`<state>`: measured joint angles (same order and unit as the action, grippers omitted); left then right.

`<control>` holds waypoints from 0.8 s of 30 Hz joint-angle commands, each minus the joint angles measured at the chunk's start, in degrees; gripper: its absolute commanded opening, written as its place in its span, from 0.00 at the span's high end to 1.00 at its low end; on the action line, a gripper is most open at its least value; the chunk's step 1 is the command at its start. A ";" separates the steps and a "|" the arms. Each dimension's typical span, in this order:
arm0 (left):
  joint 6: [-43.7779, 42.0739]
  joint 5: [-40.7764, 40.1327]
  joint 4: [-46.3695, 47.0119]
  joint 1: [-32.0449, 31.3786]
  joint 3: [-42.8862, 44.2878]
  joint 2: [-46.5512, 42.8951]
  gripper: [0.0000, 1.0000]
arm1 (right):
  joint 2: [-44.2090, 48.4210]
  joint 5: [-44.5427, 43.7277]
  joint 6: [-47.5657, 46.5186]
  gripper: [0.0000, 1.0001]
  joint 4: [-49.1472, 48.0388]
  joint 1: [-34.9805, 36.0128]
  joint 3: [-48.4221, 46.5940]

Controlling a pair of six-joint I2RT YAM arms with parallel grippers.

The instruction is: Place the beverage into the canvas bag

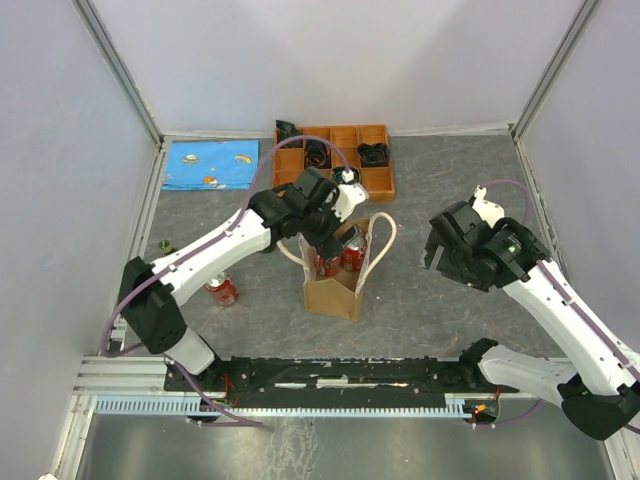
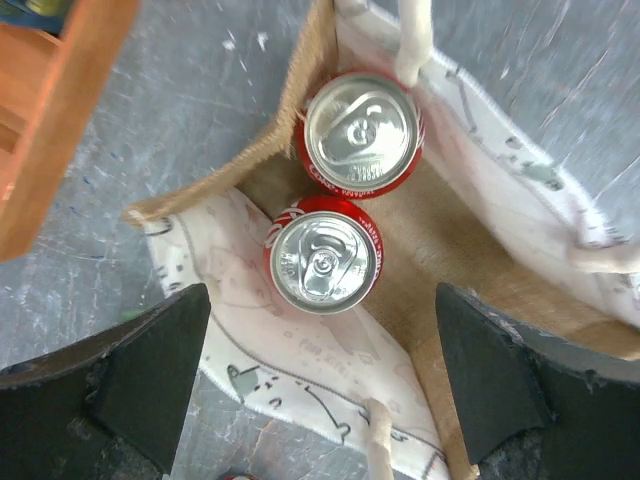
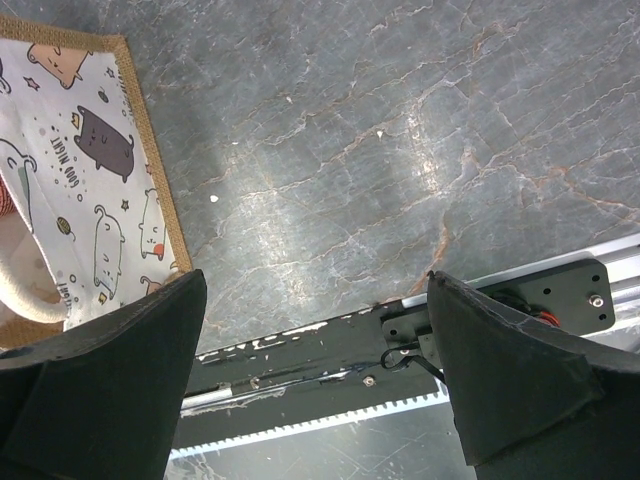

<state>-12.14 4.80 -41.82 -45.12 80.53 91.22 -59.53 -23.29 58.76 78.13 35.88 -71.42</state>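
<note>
The grey table (image 1: pixel 450 330) carries the canvas bag (image 1: pixel 333 295) upright near its middle, mouth open. The left hand (image 2: pixel 320 385) hangs directly over that mouth, jaws spread wide and holding nothing. The right hand (image 3: pixel 315 390) is well off to the bag's right side, also spread wide and empty, with only bare table beneath it.

Inside the bag stand two red beverage cans, one against the far corner (image 2: pixel 360 128) and one just beside it (image 2: pixel 322 255), both upright with tops showing. A third can (image 1: pixel 221 290) sits on the table near the left arm, well apart from the bag; whether it stands or lies is hard to tell from above.

By my reading, the release step is done for the cans in the bag. The next move calls for lifting the left hand straight up, clear of the rope handles (image 2: pixel 412 45). It should then reach for the third can and bring it to the bare patch of the bag's floor.
</note>
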 commanded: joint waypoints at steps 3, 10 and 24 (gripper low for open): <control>8.44 1.75 1.50 7.20 11.00 -11.70 0.01 | -0.34 -0.29 0.56 0.01 -0.46 -0.19 -2.03; 2.06 5.65 -22.23 26.30 20.89 -10.59 0.01 | 0.63 -0.16 0.69 0.01 -2.02 -0.19 0.16; -12.51 1.47 -28.97 34.50 -10.58 -19.19 0.01 | -2.39 1.47 -1.15 0.01 -4.19 -0.16 0.18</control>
<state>-18.44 8.21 -71.22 -10.72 74.02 76.73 -61.84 -21.58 58.26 75.46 35.88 -70.57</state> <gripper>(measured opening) 0.991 0.992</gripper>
